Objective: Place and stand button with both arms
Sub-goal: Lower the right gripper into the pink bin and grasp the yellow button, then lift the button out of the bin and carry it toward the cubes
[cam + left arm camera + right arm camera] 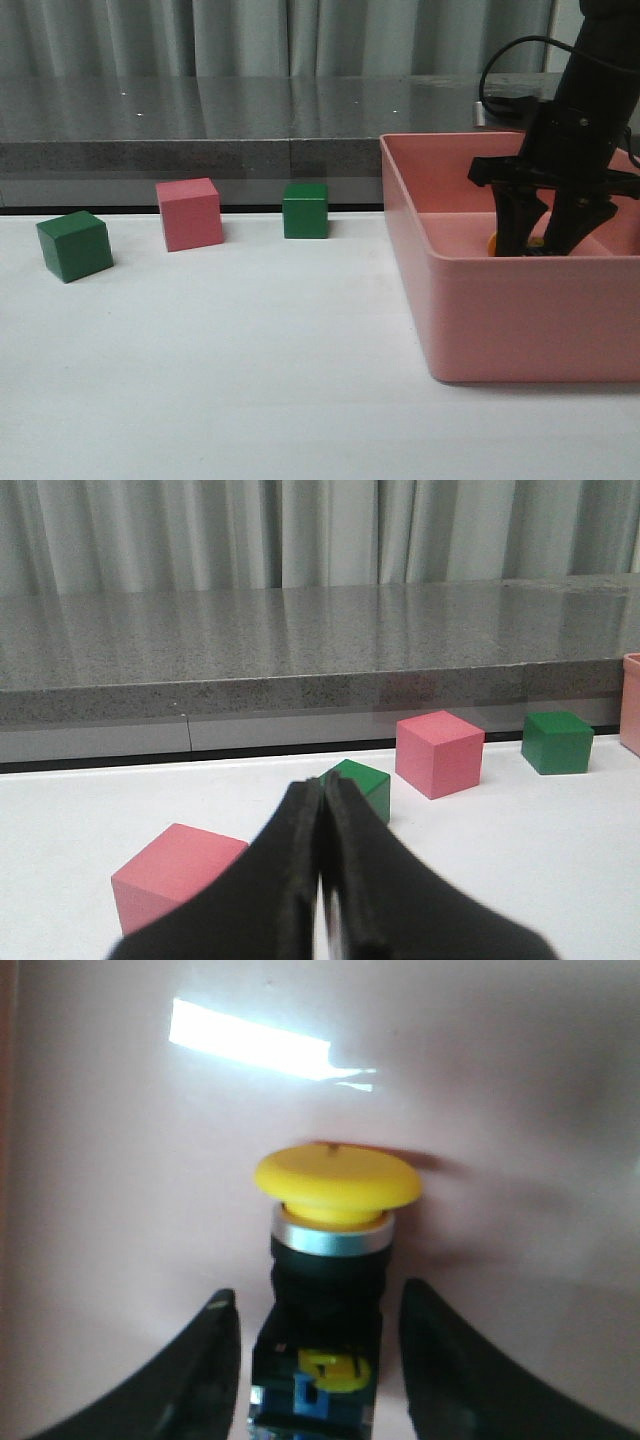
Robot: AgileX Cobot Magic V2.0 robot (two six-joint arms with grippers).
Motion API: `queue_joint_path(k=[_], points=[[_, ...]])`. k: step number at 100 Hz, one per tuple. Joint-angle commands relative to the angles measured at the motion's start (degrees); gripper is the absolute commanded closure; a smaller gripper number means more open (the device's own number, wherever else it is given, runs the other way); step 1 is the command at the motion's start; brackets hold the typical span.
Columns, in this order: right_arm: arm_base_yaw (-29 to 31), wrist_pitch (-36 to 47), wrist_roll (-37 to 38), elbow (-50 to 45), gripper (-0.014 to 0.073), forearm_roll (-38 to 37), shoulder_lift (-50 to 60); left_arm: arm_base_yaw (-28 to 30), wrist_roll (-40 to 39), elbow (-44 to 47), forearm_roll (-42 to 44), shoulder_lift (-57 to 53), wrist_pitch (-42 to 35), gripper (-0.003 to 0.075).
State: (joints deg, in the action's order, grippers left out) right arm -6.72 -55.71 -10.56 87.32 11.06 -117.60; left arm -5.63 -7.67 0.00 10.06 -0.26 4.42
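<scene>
The button (335, 1185) lies on its side on the floor of the pink bin (500, 320), showing a yellow mushroom cap, silver collar, black body and blue base block. In the front view only a sliver of its yellow cap (493, 243) peeks out beside the fingers. My right gripper (320, 1300) is lowered into the bin and open, one finger on each side of the button's body with a gap on both sides. My left gripper (322, 785) is shut and empty, well above the white table; the front view does not show it.
A green cube (74, 245), a pink cube (189, 213) and a second green cube (305, 210) stand in a row on the white table. The left wrist view also shows a nearer pink cube (175, 870). A grey stone ledge (200, 150) runs behind.
</scene>
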Motion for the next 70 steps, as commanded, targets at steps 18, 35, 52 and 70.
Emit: queue_joint_path(k=[18, 35, 52, 70], points=[[-0.21, -1.06, -0.15, 1.44, 0.0551, 0.17, 3.12, -0.49, -0.34, 2.57, -0.03, -1.73, -5.11, 0.0740], [-0.21, -1.53, -0.15, 1.70, 0.0660, 0.17, 3.58, -0.49, -0.34, 2.57, -0.03, -1.73, -5.11, 0.0740], [-0.86, -2.50, -1.25, 3.72, 0.0660, 0.24, 8.74, -0.49, -0.34, 2.57, -0.03, -1.73, -5.11, 0.0740], [-5.89, -8.12, -8.78, 9.69, 0.0660, 3.60, 13.61, -0.49, -0.34, 2.57, -0.03, -1.73, -5.11, 0.0740]])
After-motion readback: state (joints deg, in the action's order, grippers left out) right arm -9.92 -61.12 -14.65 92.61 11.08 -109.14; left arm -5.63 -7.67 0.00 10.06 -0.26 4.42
